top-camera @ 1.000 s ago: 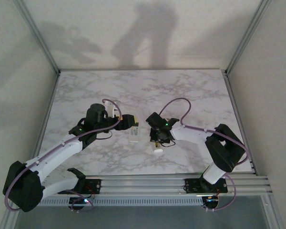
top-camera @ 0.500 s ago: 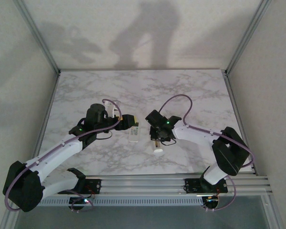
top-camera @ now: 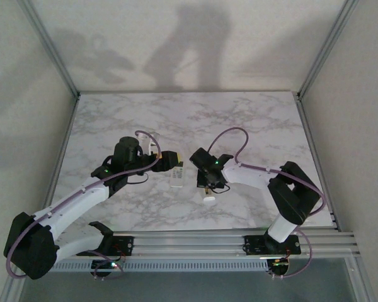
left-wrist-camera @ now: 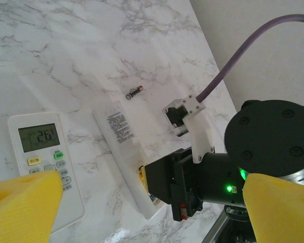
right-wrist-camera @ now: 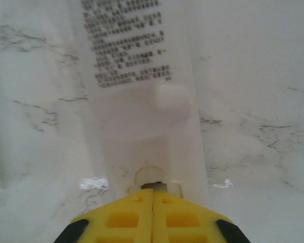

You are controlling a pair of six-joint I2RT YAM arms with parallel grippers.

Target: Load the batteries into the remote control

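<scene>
The remote control point(left-wrist-camera: 122, 144) lies back up on the marble, its printed label point(right-wrist-camera: 125, 45) facing me. My right gripper point(right-wrist-camera: 153, 191) is shut, and its yellow fingertips press on the remote's near end by a round notch. In the left wrist view the right gripper point(left-wrist-camera: 157, 190) covers that end. Something orange and blue shows beneath it, and I cannot tell whether that is a battery. One loose battery point(left-wrist-camera: 134, 92) lies on the table beyond the remote's far end. My left gripper point(top-camera: 174, 162) hovers open to the left, with nothing between its yellow fingers point(left-wrist-camera: 25, 202).
A shorter white remote with a lit display point(left-wrist-camera: 43, 162) point(top-camera: 176, 179) lies left of the slim one, under my left gripper. A small white shape point(top-camera: 209, 200) sits just in front of the right gripper. The table's right edge and wall point(left-wrist-camera: 253, 45) lie beyond the battery.
My right gripper has closed slightly more over the remote's end. The left arm has not moved.
</scene>
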